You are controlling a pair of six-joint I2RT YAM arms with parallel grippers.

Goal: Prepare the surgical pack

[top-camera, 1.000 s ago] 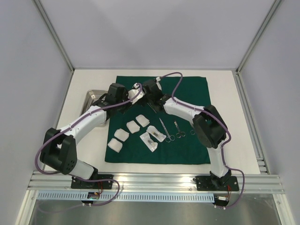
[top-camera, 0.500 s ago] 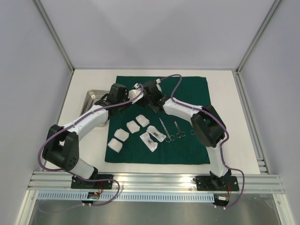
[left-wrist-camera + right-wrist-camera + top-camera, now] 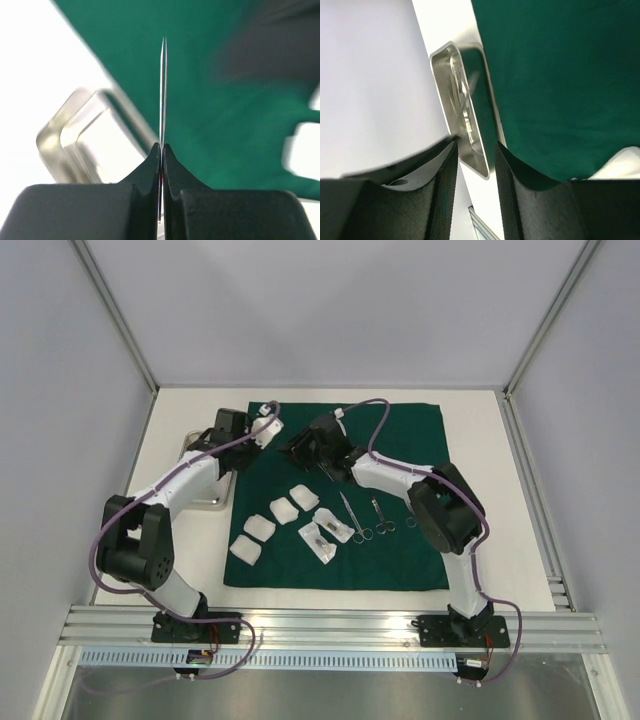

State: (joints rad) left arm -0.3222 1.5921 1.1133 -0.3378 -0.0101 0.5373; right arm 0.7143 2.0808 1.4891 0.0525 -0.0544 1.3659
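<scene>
Green cloth [image 3: 400, 440] is spread on the table [image 3: 470, 440], gauze squares [image 3: 284, 509] laid out on it. A slim steel instrument [image 3: 163, 90] is pinched in the left hand [image 3: 161, 150] beside the tray [image 3: 195, 443] at the cloth's left edge, likely meant for it; the right hand [image 3: 476, 150] is held part-open, empty.

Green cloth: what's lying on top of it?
Four white gauze squares, two white packets and slim metal instruments lie on the green cloth. The right arm covers the patch behind them, so anything there is hidden.

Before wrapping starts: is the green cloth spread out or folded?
Spread out. The cloth lies flat on the table, no edge turned over, with gauze and instruments on top.
</scene>
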